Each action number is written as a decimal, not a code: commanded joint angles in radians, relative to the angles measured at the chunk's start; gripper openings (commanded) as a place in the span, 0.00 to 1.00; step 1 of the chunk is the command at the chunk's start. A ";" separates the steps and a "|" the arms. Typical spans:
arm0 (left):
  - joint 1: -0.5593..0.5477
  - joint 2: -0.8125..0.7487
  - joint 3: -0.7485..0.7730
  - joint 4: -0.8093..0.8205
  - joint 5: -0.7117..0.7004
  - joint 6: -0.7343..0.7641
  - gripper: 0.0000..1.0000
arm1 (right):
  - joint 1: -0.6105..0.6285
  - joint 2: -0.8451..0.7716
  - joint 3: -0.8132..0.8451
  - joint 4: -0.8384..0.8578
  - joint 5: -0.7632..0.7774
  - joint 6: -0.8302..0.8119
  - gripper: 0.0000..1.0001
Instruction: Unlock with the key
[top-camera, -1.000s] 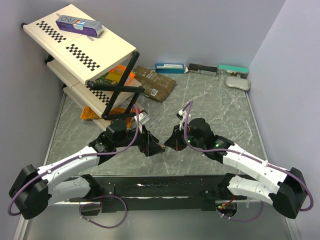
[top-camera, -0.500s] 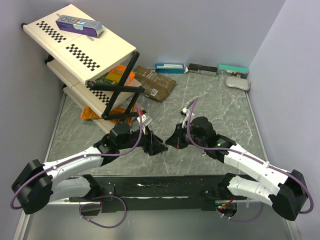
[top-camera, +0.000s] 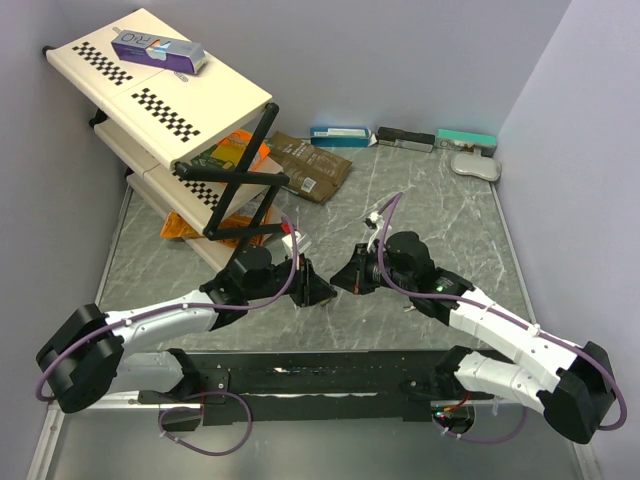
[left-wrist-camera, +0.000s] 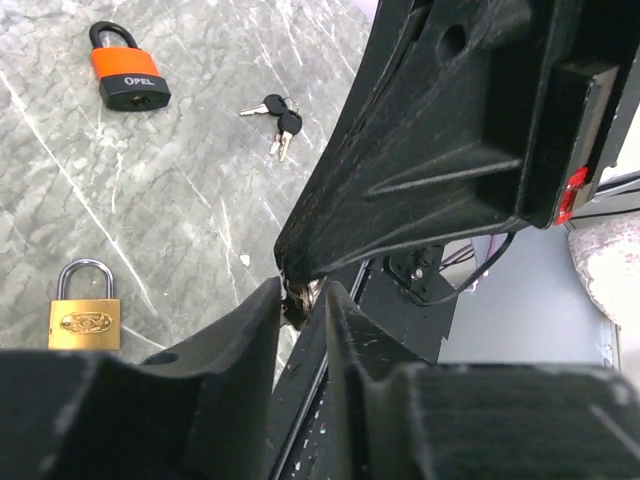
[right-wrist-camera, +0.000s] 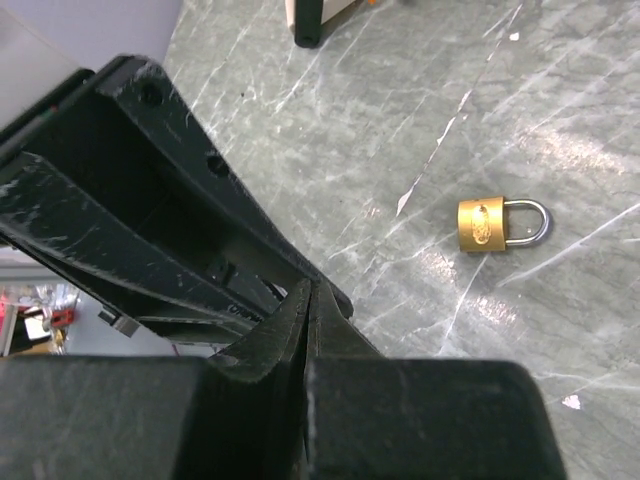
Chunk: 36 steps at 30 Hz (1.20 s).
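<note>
Padlocks were what needed opening, and to my eye none had met a key yet. Over the wide grey marbled tabletop (top-camera: 450, 220) the white-and-black left arm (top-camera: 160, 322) and right arm (top-camera: 500, 322) leaned in and met tip to tip near the middle. The right gripper (right-wrist-camera: 308, 300) had its black fingers pressed flat together, and from its tip poked a small silvery metal piece (left-wrist-camera: 300, 291). I took it for a key, though it was too small to be sure. The left gripper (left-wrist-camera: 300, 312) stood narrow, one finger either side of that piece, and whether the pads bore on it I could not tell. Apart from both grippers lay an orange-and-black padlock (left-wrist-camera: 128, 78), a squat brass padlock (left-wrist-camera: 85, 318), both shut, and a bunch of black-headed keys (left-wrist-camera: 277, 112). It looked like a handover between the arms. Next, I reckoned, the left would need a firm pinch before the right let go. After that a lock would need steadying and the blade lining up with its keyhole.
</note>
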<state>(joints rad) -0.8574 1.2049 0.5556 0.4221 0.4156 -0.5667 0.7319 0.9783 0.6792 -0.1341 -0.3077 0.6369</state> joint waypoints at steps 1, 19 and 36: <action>-0.006 0.004 -0.002 0.070 -0.017 -0.001 0.27 | -0.017 -0.024 -0.015 0.048 -0.005 0.024 0.00; -0.006 -0.034 -0.014 -0.002 0.136 0.079 0.01 | -0.045 -0.065 -0.043 0.034 -0.149 -0.135 0.18; 0.110 -0.065 0.046 -0.099 0.351 -0.205 0.01 | -0.014 -0.236 -0.116 0.034 -0.329 -0.238 0.66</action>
<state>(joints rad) -0.8017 1.1606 0.6022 0.2630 0.7261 -0.6334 0.6983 0.7597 0.6106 -0.1864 -0.6056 0.3771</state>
